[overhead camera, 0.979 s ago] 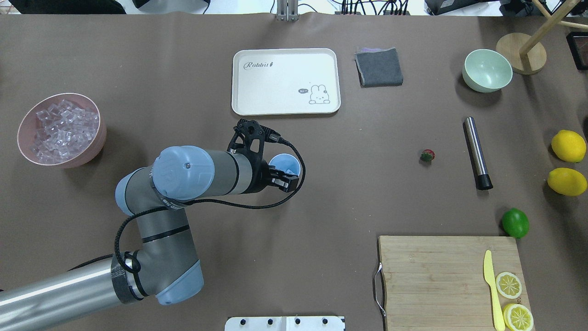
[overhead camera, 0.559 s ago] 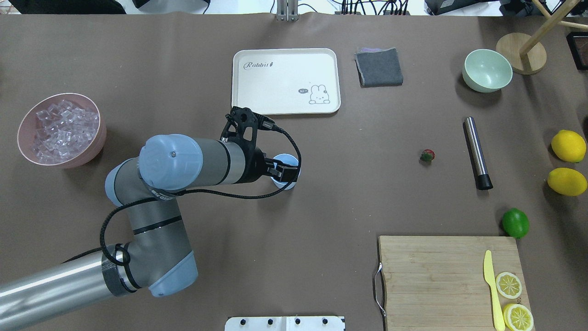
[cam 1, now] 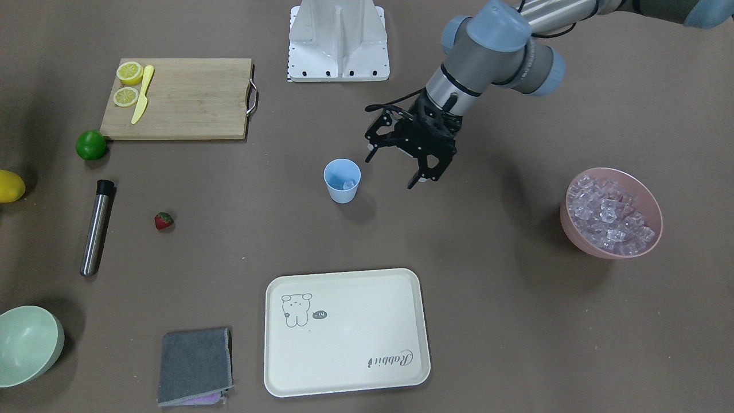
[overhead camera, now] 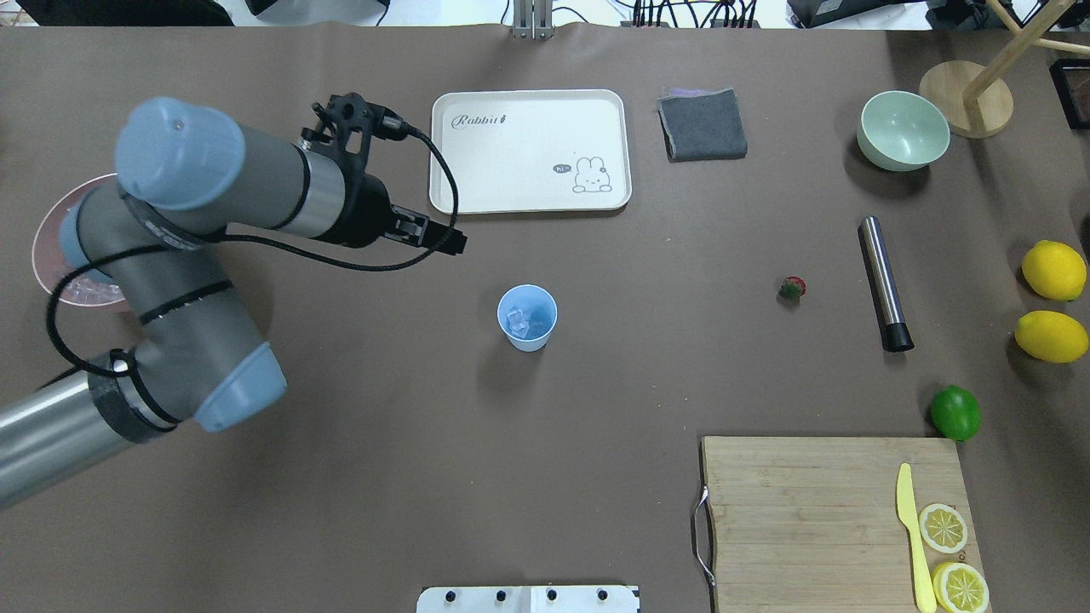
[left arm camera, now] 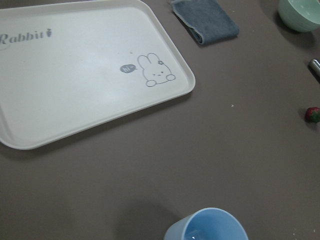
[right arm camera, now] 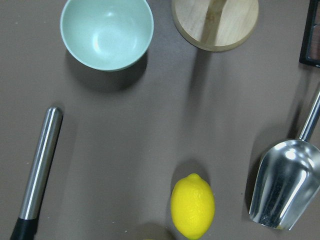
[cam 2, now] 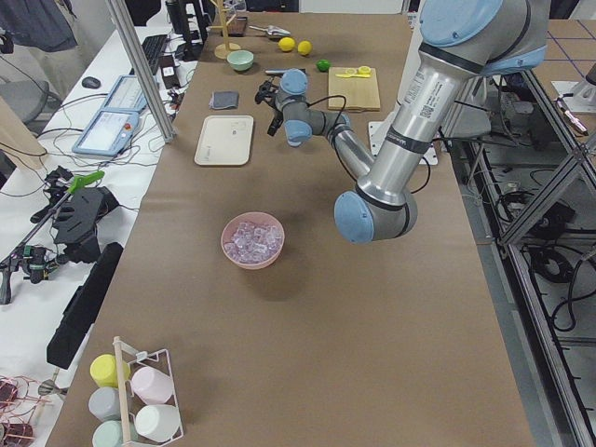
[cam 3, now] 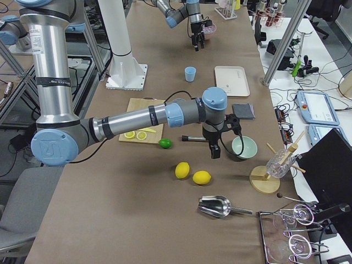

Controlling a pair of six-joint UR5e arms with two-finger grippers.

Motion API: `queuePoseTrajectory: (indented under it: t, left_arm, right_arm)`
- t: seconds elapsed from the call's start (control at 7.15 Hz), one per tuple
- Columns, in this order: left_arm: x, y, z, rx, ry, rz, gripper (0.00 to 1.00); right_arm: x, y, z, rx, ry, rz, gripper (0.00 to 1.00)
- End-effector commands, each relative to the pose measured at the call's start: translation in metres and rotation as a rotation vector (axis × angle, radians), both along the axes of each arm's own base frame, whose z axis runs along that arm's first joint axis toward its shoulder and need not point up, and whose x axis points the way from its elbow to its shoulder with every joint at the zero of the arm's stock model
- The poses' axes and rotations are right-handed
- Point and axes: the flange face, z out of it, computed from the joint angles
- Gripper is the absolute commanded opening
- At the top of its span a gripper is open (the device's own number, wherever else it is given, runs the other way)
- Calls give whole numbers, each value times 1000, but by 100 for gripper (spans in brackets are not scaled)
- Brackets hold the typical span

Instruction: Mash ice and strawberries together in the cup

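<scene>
While your left arm reaches in from the lower left of the overhead view, its left gripper (overhead camera: 447,238) hangs up and to the left of the cup (overhead camera: 527,317), well apart from it. In the front-facing view you can see the fingers (cam 1: 414,182) spread, with nothing between them. Your right gripper (cam 3: 215,153) shows only in the right-side view, low over the table near frame centre; it is spread. The pink bowl (cam 1: 573,232) sits at the front-facing view's right-middle, heaped with ice (cam 1: 608,215). The cup stands upright at the overhead frame's centre. The strawberry (overhead camera: 792,288) lies right of centre, far from the cup. A few clear cubes (overhead camera: 517,320) rest in the cup's bottom.
</scene>
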Motion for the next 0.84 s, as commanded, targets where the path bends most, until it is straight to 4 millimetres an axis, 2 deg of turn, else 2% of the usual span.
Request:
queuePoseTrajectory:
  t: [0.0, 0.14, 0.28, 0.42, 0.56, 0.7]
  left_arm:
    - [-68, -33, 39, 72, -106, 52, 97]
    - [-97, -44, 68, 115, -146, 82, 97]
    - [-129, -54, 95, 127, -171, 99, 97]
    - [-149, -66, 116, 145, -212, 120, 97]
    - [-175, -74, 134, 167, -260, 133, 97]
    - [-215, -85, 148, 180, -281, 154, 97]
  right_arm:
    - [-8, -1, -15, 20, -34, -17, 100]
    - [-22, -8, -27, 8, -43, -9, 100]
    - [-51, -15, -44, -21, -55, 0, 100]
    - [-76, -15, -48, -34, -55, -24, 100]
    - [-92, -19, -58, -45, -61, -25, 100]
    - [-112, -21, -70, -64, -71, -23, 100]
